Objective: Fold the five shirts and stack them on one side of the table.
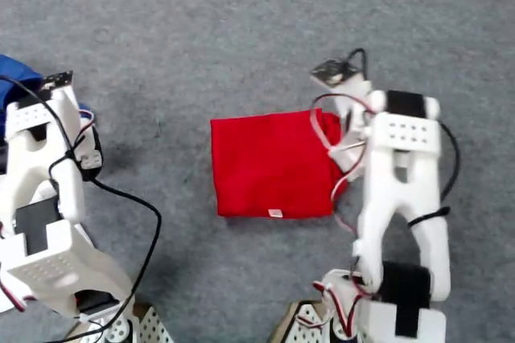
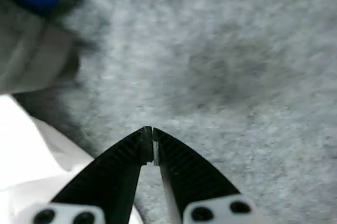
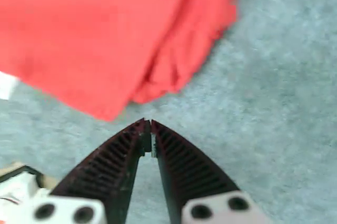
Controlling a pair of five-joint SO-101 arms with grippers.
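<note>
1. One red shirt (image 1: 272, 166) lies folded into a rough rectangle near the middle of the grey counter (image 1: 241, 37). A small white label (image 1: 275, 213) sits on the shirt's edge nearest the arms' bases.
2. The right pincer (image 3: 148, 135) has its black tips pressed together and holds nothing. It hangs over bare counter just beside the red shirt's bunched, layered side, and as far as I can tell it does not touch the cloth.
3. The left pincer (image 2: 152, 145) is likewise pressed together and empty. It is well apart from the red shirt, on the side opposite the bunched one.
4. Some blue cloth (image 1: 16, 77) shows farther from the red shirt than the left arm. It may be another of the shirts, but too little of it shows to be sure.
5. The red shirt looks light, soft and limp. Lifted by a single layer it would probably sag and its folds would slide open, and the counter's fuzzy surface would likely drag on it.
6. The best hold seems to be a pinch through all the layers at a corner or along the bunched side. The pincer would have to spread first, and a hold at two corners would keep the fold together.
</note>
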